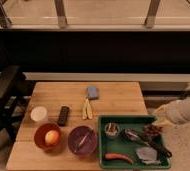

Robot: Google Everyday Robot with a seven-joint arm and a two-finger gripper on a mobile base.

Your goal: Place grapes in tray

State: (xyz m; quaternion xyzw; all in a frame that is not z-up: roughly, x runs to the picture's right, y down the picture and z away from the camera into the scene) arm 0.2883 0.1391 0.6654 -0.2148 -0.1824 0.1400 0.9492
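Note:
The grapes, a small dark reddish-purple cluster, lie inside the green tray near its far right corner. The tray stands at the front right of the wooden table. My gripper is at the end of the white arm, which comes in from the right. It hovers just beyond the tray's right rim, a little above and to the right of the grapes, apart from them.
The tray also holds a small metal cup, a dark utensil, a carrot and a grey item. To its left are a purple bowl, an orange-red bowl with an orange fruit, a white cup, a black bar, a yellow item and a blue sponge.

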